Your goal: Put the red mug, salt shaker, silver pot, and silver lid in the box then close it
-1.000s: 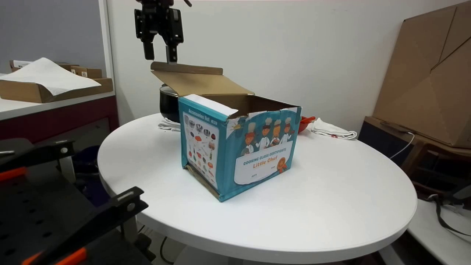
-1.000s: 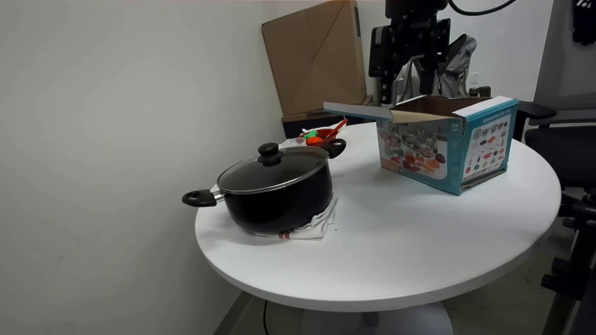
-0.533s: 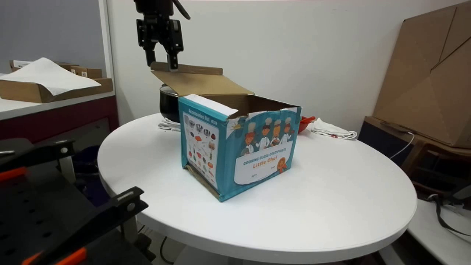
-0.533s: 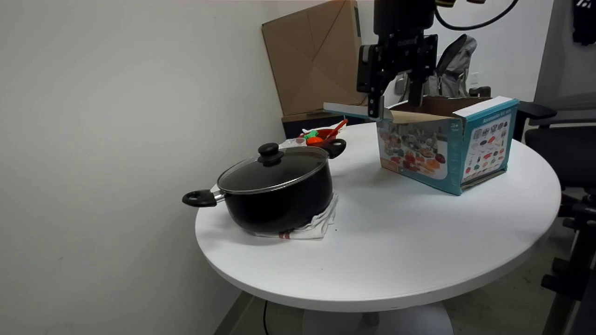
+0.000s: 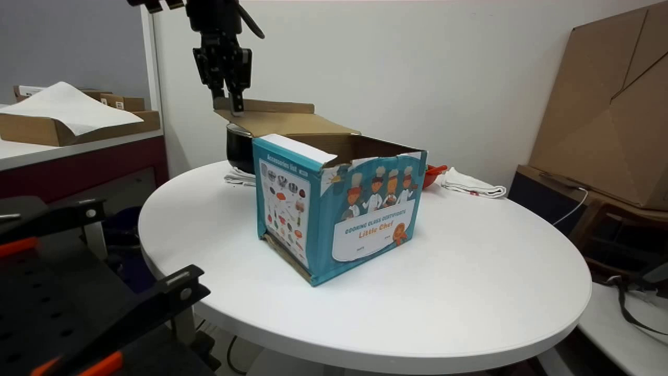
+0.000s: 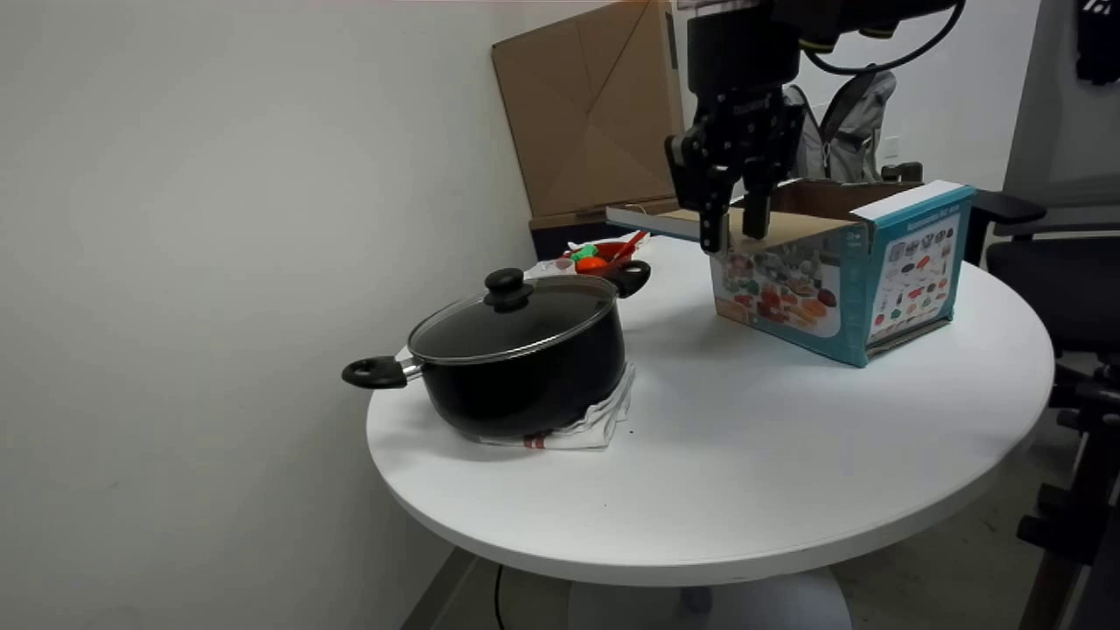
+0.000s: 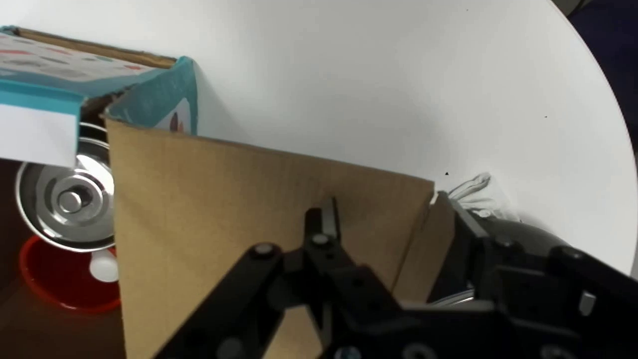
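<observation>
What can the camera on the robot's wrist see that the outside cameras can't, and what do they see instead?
Only the wrist view shows what's inside the box: a shiny silver lid, a red round container, maybe the red mug, and a small white thing, too hidden to name.

Only the exterior views show the big brown carton and the red bowl.

Both kinds show the box, its cardboard flap, the gripper, the white table, a towel and the black cooking pot, only partly in the wrist view.

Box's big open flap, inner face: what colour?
Plain brown on the big flap; best in the wrist view.
</observation>
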`<state>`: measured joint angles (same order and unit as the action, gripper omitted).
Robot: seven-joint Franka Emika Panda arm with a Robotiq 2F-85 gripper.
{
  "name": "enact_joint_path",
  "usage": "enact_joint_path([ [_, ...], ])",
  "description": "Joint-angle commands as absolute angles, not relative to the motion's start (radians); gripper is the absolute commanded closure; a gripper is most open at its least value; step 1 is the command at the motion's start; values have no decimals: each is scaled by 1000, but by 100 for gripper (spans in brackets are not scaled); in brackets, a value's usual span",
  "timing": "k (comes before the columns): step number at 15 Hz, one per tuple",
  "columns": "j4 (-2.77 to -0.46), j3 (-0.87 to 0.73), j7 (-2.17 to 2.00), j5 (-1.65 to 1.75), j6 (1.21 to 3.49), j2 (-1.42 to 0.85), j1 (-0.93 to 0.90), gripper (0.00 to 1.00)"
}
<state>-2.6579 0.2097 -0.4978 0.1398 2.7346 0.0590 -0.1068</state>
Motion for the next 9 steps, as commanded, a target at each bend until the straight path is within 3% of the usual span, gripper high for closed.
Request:
enact_joint_path([
  [1, -2650, 203, -531, 169, 2731, 67, -110, 79],
  [4, -2659, 200, -508, 147, 2726, 101, -112, 99],
  [9, -2678, 193, -426, 37, 2710, 216, -126, 99],
])
